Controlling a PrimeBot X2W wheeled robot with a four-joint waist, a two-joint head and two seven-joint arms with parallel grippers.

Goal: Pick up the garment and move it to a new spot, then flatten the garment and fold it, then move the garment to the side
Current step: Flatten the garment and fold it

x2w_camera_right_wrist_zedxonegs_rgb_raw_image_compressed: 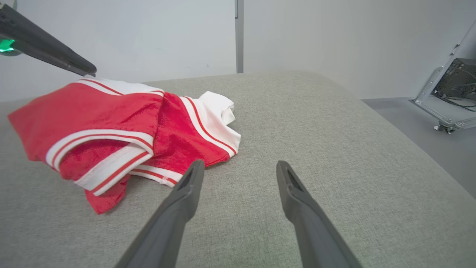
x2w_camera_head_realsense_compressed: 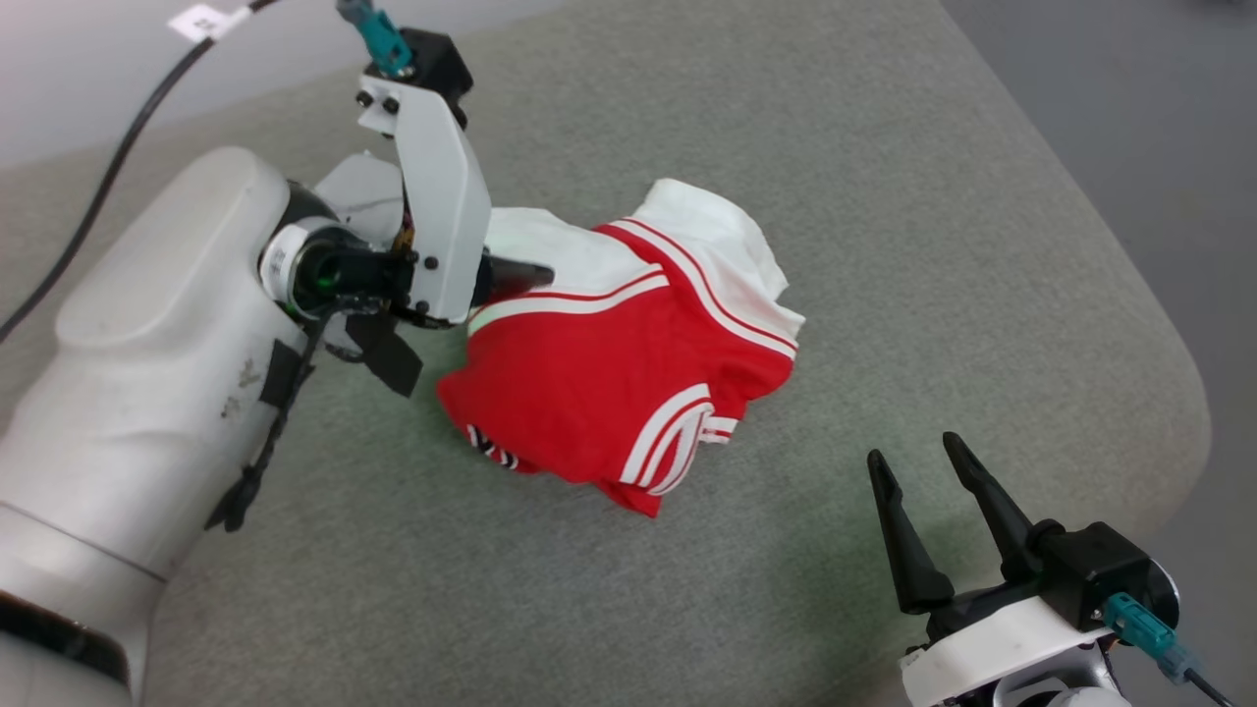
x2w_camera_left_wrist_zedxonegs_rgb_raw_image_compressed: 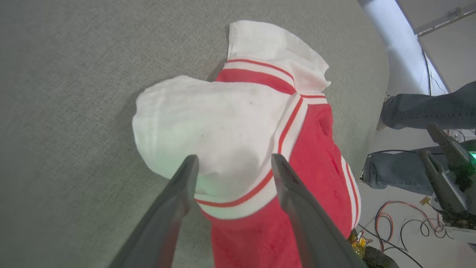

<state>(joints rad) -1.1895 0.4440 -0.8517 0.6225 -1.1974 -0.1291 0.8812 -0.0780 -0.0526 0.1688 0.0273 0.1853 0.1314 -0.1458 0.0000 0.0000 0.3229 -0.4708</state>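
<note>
The garment (x2w_camera_head_realsense_compressed: 628, 363) lies crumpled in the middle of the grey-green padded table (x2w_camera_head_realsense_compressed: 884, 245), red body up, with white sleeves and striped bands showing. My left gripper (x2w_camera_head_realsense_compressed: 535, 277) reaches in from the left over its white sleeve. In the left wrist view the left gripper (x2w_camera_left_wrist_zedxonegs_rgb_raw_image_compressed: 234, 160) is open, its two dark fingers straddling a bulge of the garment's (x2w_camera_left_wrist_zedxonegs_rgb_raw_image_compressed: 238, 111) white cloth; I cannot tell if they touch it. My right gripper (x2w_camera_head_realsense_compressed: 913, 450) stands open at the lower right, apart from the garment. In the right wrist view the right gripper (x2w_camera_right_wrist_zedxonegs_rgb_raw_image_compressed: 240, 165) points past the garment's (x2w_camera_right_wrist_zedxonegs_rgb_raw_image_compressed: 111, 115) near hem.
The table's rounded right edge (x2w_camera_head_realsense_compressed: 1169, 353) drops to grey floor. A person's legs (x2w_camera_left_wrist_zedxonegs_rgb_raw_image_compressed: 420, 108) and loose cables (x2w_camera_left_wrist_zedxonegs_rgb_raw_image_compressed: 394, 219) are beyond the table's edge in the left wrist view. A metal frame (x2w_camera_right_wrist_zedxonegs_rgb_raw_image_compressed: 450, 93) stands on the floor. A black cable (x2w_camera_head_realsense_compressed: 118, 157) runs behind my left arm.
</note>
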